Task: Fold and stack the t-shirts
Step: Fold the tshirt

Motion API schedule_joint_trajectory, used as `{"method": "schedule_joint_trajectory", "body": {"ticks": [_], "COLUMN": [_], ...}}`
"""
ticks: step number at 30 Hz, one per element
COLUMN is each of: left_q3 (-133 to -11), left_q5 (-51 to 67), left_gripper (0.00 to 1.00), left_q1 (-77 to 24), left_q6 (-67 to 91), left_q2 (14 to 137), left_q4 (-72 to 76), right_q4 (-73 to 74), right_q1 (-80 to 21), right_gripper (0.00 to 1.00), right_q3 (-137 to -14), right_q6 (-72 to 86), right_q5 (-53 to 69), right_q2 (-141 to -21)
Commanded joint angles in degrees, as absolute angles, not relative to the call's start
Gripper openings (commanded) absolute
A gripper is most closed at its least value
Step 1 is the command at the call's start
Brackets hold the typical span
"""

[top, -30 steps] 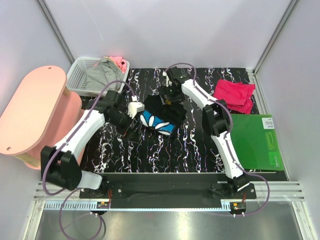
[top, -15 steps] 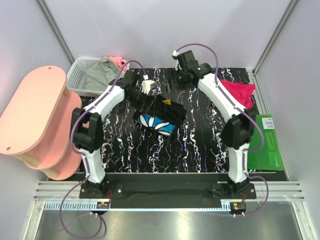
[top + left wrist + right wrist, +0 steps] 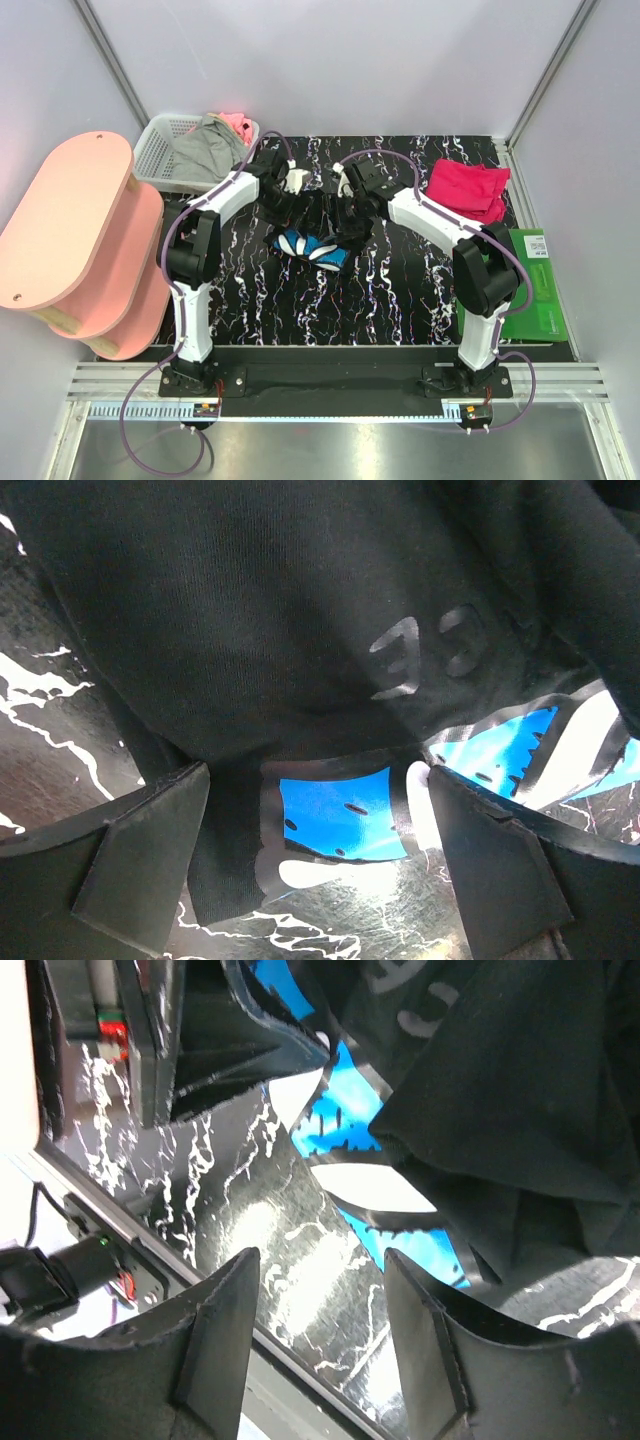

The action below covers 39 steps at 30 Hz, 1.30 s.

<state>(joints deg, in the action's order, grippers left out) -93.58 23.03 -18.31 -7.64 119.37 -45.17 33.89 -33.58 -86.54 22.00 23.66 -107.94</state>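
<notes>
The black t-shirt (image 3: pixel 318 222) with the blue-white print lies bunched on the marbled table top, print side toward the near edge. My left gripper (image 3: pixel 291 203) is low at the shirt's far left edge. It is open, and the black t-shirt (image 3: pixel 300 610) and a blue patch of print lie between its fingers (image 3: pixel 150 855). My right gripper (image 3: pixel 350 208) is raised at the shirt's far right edge, open and empty (image 3: pixel 325 1345), with the black t-shirt (image 3: pixel 520 1090) just beyond its fingers. The crimson-pink t-shirt (image 3: pixel 468 188) lies folded at the back right.
A white lattice basket (image 3: pixel 160 150) with grey and pink cloth stands at the back left. A pink oval shelf unit (image 3: pixel 70 235) stands left of the table. A green board (image 3: pixel 525 285) lies at the right edge, partly under the right arm.
Both arms swung over the black shirt. The right gripper rose toward the back, then came forward over the shirt. The shirt now looks more bunched.
</notes>
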Motion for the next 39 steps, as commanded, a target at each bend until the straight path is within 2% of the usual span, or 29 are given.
{"method": "schedule_joint_trajectory", "body": {"ticks": [1, 6, 17, 23, 24, 26, 31, 33, 35, 39], "left_q3": [-92.55, -90.62, -84.82, -83.58, -83.58, -83.85, -87.18, -89.11, -90.43, -93.6], "left_q5": [21.44, 20.13, 20.3, 19.78, 19.78, 19.6, 21.62, 22.58, 23.55, 26.53], "left_gripper": [0.99, 0.99, 0.99, 0.99, 0.99, 0.99, 0.99, 0.99, 0.99, 0.99], "left_q1": [-18.02, -17.93, -17.67, -17.58, -17.58, -17.4, -15.91, -15.12, -14.42, -11.88], "left_q6": [-7.56, -8.96, -11.16, -11.95, -12.04, -11.87, -10.81, -10.29, -10.11, -9.32], "left_q2": [118.83, 118.39, 114.87, 114.35, 114.26, 113.29, 108.55, 106.27, 104.95, 100.74], "left_q4": [-43.68, -43.07, -41.31, -41.13, -41.05, -41.13, -42.53, -43.15, -44.29, -46.84], "right_q4": [25.4, 25.49, 25.49, 30.82, 32.76, 37.68, 35.52, 34.11, 31.64, 24.88], "right_q1": [-33.31, -31.21, -20.75, -17.49, -17.49, -17.58, -19.51, -19.86, -21.35, -22.23], "right_gripper": [0.59, 0.51, 0.48, 0.48, 0.48, 0.42, 0.46, 0.47, 0.48, 0.48], "right_q3": [-87.18, -89.21, -91.32, -96.23, -99.37, -102.03, -100.02, -99.41, -99.23, -96.95], "right_q6": [24.52, 22.68, 20.31, 18.11, 17.67, 18.28, 19.86, 21.96, 24.07, 29.7], "right_q5": [23.65, 16.89, 13.89, 4.24, -0.65, -2.81, 7.96, 23.41, 33.34, 43.93], "right_q2": [-106.87, -110.82, -115.31, -117.15, -117.85, -118.48, -109.87, -108.29, -108.46, -112.83]}}
